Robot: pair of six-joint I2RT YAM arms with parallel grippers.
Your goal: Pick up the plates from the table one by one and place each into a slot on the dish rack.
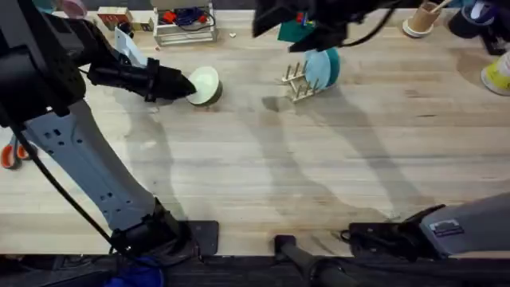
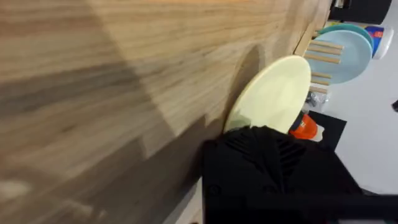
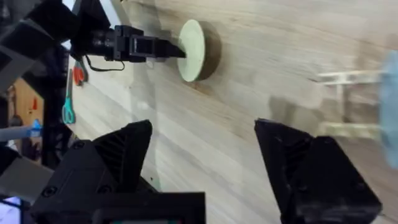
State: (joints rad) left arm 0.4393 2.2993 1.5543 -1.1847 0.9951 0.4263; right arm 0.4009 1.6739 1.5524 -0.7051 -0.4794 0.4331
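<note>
Surface (image 1: 263, 175) carries rack (image 1: 296, 82) at far middle; blue plate (image 1: 323, 68) stands slotted there, pegs keeping it upright; cream plate (image 1: 205, 85) tilted on edge, clamped by left gripper (image 1: 188, 84) for carrying; right gripper (image 3: 202, 155) wide, empty.

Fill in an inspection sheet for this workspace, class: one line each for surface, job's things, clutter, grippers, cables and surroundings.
Surface: light wooden table, shadowed.
Job's things: teal plate upright in the dish rack; cream plate tilted off the table.
Clutter: white frame stand, cup, scissors.
Grippers: left gripper shut on the cream plate; right gripper open, above the table.
Cables: black cable beside the left arm.
Surroundings: arm mounts along the near table edge.
</note>
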